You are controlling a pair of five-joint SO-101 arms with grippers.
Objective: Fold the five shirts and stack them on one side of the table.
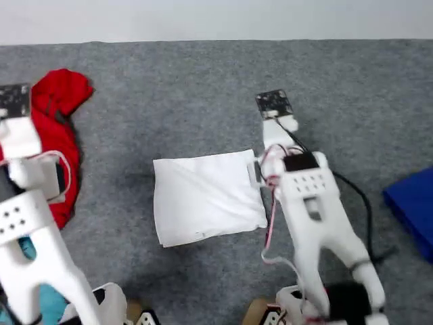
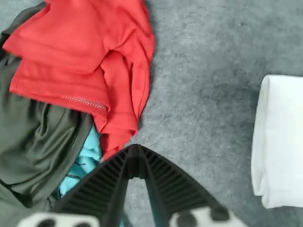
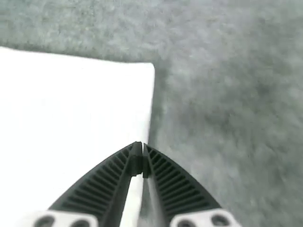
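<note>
The table [image 1: 203,81] is covered in grey felt-like stuff, matt and fuzzy. The right gripper [image 3: 142,147] is black, ribbed, matt plastic, and the white shirt [image 3: 71,109] under its tip is smooth matt cloth. The left gripper [image 2: 137,150] is the same ribbed black plastic. Ahead of it the red shirt [image 2: 80,52] is soft matt cloth with a stitched hem. Beside that, the dark shirt [image 2: 33,146] has a faint sheen and the teal shirt [image 2: 83,161] is thin cloth. The arm casings [image 1: 318,210] are smooth white plastic.
</note>
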